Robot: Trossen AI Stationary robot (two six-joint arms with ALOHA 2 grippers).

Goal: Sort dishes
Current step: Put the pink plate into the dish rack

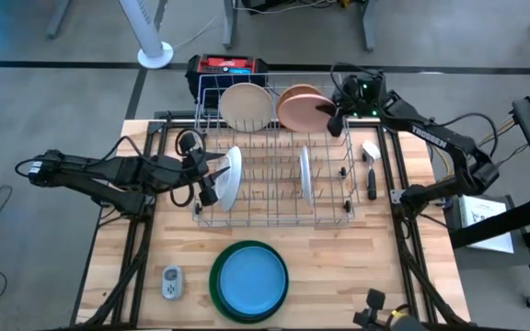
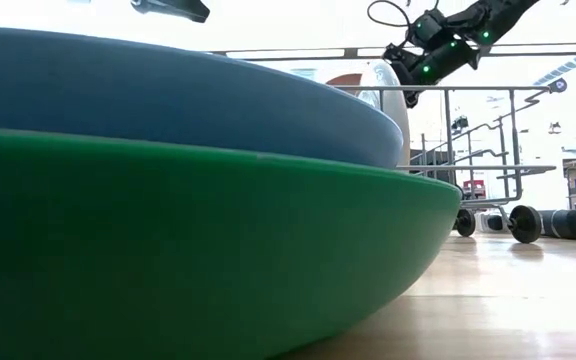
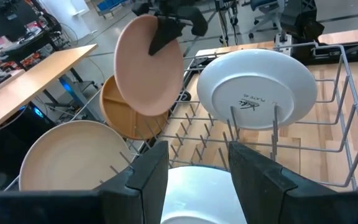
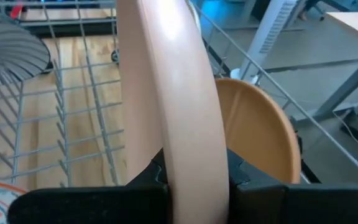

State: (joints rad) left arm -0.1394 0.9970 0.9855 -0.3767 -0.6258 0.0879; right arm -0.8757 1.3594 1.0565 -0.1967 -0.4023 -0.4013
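Right gripper [image 1: 337, 118] clamps pink plate [image 1: 300, 108] at rack [image 1: 274, 219] far edge. Left gripper [image 1: 212, 179] is part open at white plate [image 1: 233, 176], already slotted. Blue plate [image 1: 251, 280] in green bowl [image 1: 217, 285] still unsorted on table.

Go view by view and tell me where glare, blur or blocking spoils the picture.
Low view: the green plate and blue plate block most of the frame, with bright ceiling glare behind. Right wrist view: the pink plate held in the right gripper blocks the middle. High view: even light.
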